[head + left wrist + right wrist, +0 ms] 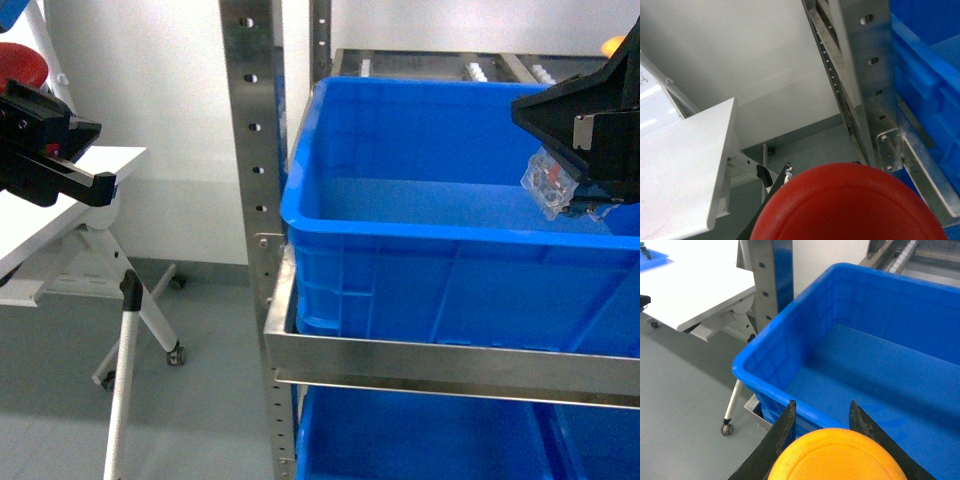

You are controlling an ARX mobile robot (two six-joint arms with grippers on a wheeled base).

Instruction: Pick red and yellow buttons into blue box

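Currently right claw (580, 195) grasping yellow button (837, 455), cap toward wrist camera, left claw (790, 172) grasping red button (847, 202)

1. Two grippers: the left gripper (85, 180) and the right gripper (822, 415).
2. Two buttons, one per gripper: one red-capped button (850, 205) at the left gripper, one yellow-capped button (837, 457) between the right gripper's fingers.
3. Two blue boxes at least: the upper box (400, 225) just below the right gripper, the lower box (420, 435) a shelf further down.
4. One steel rack (250, 150), between the two grippers.
5. One white table (60, 195), beneath the left gripper.
6. Three caster wheels (176, 353) in the head view, low beneath the left gripper.
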